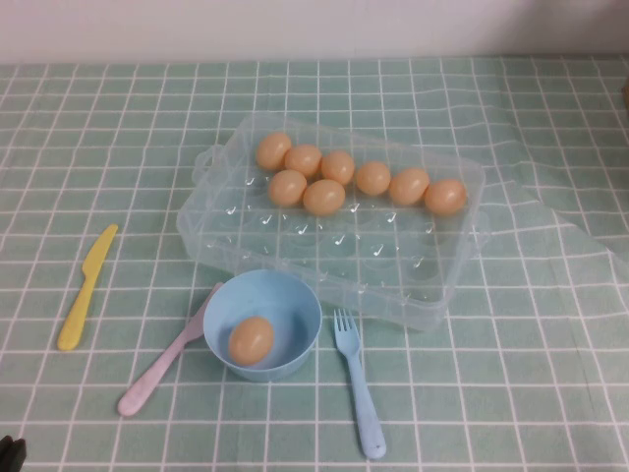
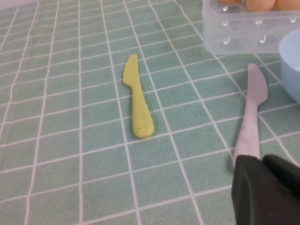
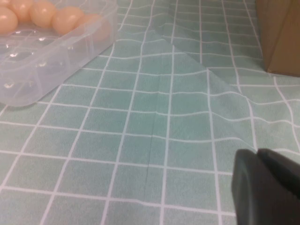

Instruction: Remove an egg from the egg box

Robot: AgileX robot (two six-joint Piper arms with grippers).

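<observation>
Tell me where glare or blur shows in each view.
High view: small glints in the egg box cups, soft shadows. Left wrist view: left tool a dark blur, low beside the pink knife. Right wrist view: right tool blurred over bare cloth.

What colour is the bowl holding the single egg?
Light blue bowl, clearest in the high view.

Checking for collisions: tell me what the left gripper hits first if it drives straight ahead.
Probably the pink knife: it lies directly beyond the left gripper, which is low over the table's near-left corner. Depth is uncertain.
</observation>
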